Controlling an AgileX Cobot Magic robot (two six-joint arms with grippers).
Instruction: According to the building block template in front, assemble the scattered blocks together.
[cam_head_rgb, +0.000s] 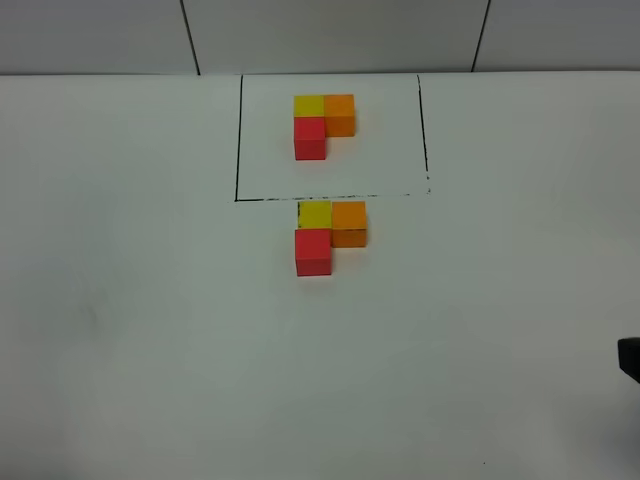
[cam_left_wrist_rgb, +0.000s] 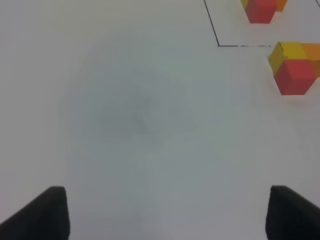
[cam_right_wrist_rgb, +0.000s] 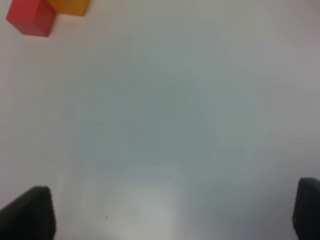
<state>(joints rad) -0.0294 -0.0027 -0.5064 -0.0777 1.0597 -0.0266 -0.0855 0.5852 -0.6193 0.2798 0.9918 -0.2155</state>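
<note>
- The left gripper hangs over bare white table, its two dark fingertips spread wide at the frame's corners with nothing between them.
- The right gripper stands just as wide, black fingertips parted over empty surface and holding nothing; in the high view only a dark sliver at the right edge shows, well apart from the cubes.
- The scattered blocks sit joined in an L, pressed against one another just outside the near line of the black frame, the yellow cube's far edge meeting that line.
- Within that cluster the yellow cube lies nearest the frame, the orange cube touches its side, and the red cube touches the yellow on the side away from the frame.
- All three are plain, equal-sized and matt, with sharp edges and no markings.
- The building block template lies inside the frame, toward its middle: yellow at the back, orange beside it, red in front, the same L as the cluster outside.
- Seen from the left wrist, the assembled cluster rests just beyond the frame's corner, with the template's red cube inside the line.
- From the right wrist, only a red cube and an orange one show, touching, at the view's edge.
</note>
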